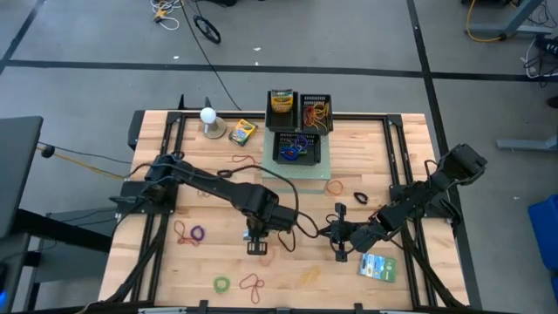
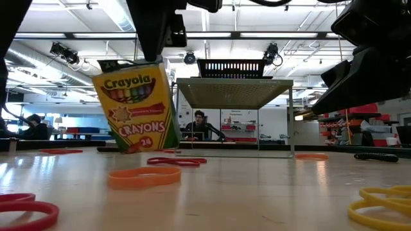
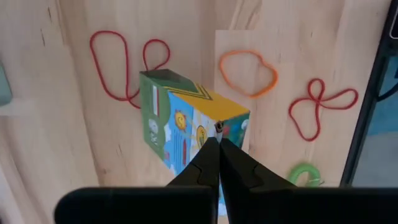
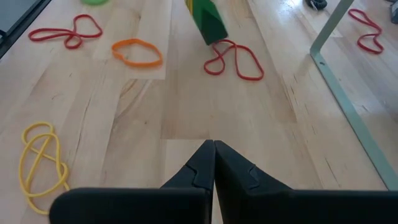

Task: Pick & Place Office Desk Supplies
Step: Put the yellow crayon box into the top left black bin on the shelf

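Crayon box (image 2: 136, 106): left gripper (image 3: 218, 144) is clamping its top flap, hiding it; right gripper (image 4: 213, 146) beside, fingers together, holding nothing.

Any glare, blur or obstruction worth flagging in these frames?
Low view: ceiling lights reflect off the table, and the nearest rubber bands look soft. Left wrist view: the left end effector blocks part of the crayon box. High view: evenly lit.
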Tool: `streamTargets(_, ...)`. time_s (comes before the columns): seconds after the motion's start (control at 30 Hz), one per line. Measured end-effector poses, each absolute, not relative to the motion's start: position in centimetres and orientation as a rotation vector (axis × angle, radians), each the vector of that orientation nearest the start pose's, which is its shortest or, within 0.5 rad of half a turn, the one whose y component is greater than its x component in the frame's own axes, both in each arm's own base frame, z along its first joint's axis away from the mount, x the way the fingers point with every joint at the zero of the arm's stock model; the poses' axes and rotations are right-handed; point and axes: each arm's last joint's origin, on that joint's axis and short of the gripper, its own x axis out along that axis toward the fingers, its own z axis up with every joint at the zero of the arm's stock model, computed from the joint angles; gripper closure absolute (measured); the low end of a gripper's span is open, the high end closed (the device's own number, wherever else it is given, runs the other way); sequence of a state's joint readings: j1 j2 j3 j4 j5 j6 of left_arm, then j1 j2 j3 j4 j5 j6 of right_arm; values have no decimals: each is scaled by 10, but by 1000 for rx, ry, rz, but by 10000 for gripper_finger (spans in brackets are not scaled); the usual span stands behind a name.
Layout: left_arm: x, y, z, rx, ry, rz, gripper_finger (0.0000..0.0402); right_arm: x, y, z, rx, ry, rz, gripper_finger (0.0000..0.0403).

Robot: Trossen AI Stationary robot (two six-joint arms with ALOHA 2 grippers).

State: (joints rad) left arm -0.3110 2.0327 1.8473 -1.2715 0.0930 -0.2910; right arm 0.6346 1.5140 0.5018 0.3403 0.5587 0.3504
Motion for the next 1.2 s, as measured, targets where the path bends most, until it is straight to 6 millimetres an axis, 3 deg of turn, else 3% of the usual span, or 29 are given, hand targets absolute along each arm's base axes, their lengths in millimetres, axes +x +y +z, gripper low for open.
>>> streamTargets(0.57,381,-126,258,-115,1495,-224,396,217,140,133,-37,558,-25,389)
streamTargets(1.2,396,-115,238,-64,1501,-279,394,217,140,133,-38,559,-26,389)
